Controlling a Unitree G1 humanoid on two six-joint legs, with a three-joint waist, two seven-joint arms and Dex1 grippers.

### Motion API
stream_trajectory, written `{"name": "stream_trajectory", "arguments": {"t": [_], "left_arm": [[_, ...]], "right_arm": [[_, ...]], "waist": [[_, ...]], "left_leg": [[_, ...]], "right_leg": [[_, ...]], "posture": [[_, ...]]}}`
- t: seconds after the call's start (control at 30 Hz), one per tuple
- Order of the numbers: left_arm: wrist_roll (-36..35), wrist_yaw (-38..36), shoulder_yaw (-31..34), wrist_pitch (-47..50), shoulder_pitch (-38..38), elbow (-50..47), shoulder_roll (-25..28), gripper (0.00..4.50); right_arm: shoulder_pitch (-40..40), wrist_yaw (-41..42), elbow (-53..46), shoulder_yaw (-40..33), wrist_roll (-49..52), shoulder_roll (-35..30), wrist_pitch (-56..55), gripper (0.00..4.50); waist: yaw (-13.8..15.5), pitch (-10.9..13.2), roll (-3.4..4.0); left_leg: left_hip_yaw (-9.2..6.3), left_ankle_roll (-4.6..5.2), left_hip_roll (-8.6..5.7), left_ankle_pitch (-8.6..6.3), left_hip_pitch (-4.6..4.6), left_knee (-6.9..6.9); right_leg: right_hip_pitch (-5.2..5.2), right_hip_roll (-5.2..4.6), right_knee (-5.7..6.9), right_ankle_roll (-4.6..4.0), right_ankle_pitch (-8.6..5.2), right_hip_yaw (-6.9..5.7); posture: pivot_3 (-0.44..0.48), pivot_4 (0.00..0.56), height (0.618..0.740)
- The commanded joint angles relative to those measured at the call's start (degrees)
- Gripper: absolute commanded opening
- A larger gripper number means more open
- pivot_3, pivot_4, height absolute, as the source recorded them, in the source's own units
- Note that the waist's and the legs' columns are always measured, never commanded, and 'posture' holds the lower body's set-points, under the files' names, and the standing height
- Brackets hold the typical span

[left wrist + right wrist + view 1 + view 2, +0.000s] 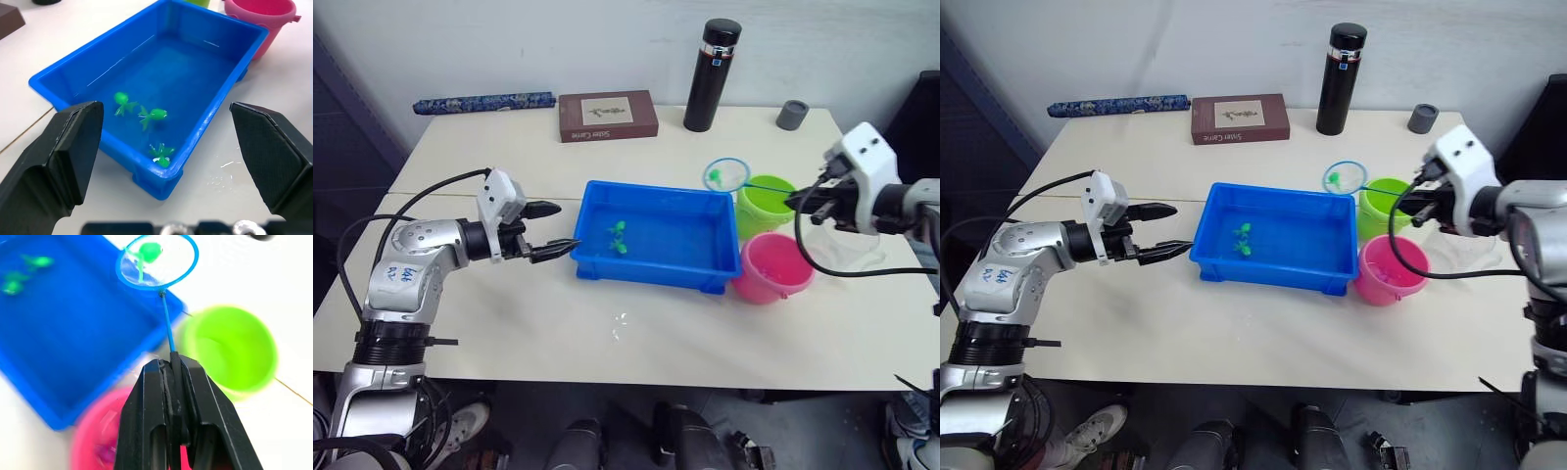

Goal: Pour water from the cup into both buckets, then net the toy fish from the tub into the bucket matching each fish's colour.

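The blue tub sits mid-table with three green toy fish in its left part. My right gripper is shut on the net's thin handle. The net hoop hangs over the tub's far right corner, beside the lime green bucket, and carries a green fish. In front of the green bucket, against the tub's right end, stands the pink bucket. A clear cup shows faintly right of the buckets. Just left of the tub, my left gripper is open and holds nothing.
Along the back of the table are a tall black thermos, a small grey cup, a brown book and a blue patterned roll. A small wet patch lies in front of the tub.
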Motion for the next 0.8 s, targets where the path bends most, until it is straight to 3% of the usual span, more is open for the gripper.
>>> {"name": "stream_trajectory", "arguments": {"t": [0.03, 0.43, 0.8], "left_arm": [[0.9, -0.7, 0.1, -2.0, -2.1, 1.0, 0.0, 4.45], [3.3, -2.2, -1.7, -7.7, -8.1, 7.1, -3.2, 4.45], [4.2, -3.1, -1.7, -11.0, -9.6, 10.2, -4.5, 4.45]], "right_arm": [[0.0, -2.4, 2.5, -3.0, -1.0, -2.6, -3.8, 0.0], [6.6, -9.3, 0.6, 0.3, -6.5, -3.5, -14.3, 0.0], [16.2, -16.0, -10.6, 0.1, -13.0, -3.5, -18.7, 0.0]], "waist": [[-0.1, 0.0, 0.0], [0.0, 0.0, 0.0], [0.0, 0.0, 0.01]], "left_leg": [[0.01, 0.0, 0.0, 0.0, 0.0, 0.0], [0.03, -0.01, 0.0, 0.01, 0.0, 0.01], [0.03, -0.01, 0.0, 0.01, -0.01, 0.05]], "right_leg": [[0.0, 0.0, -0.01, 0.0, 0.0, 0.0], [-0.01, 0.01, 0.02, 0.03, 0.01, 0.0], [0.0, 0.02, 0.04, 0.04, 0.02, -0.01]], "posture": [[0.0, 0.15, 0.739], [0.0, 0.15, 0.739], [0.0, 0.15, 0.739]]}}
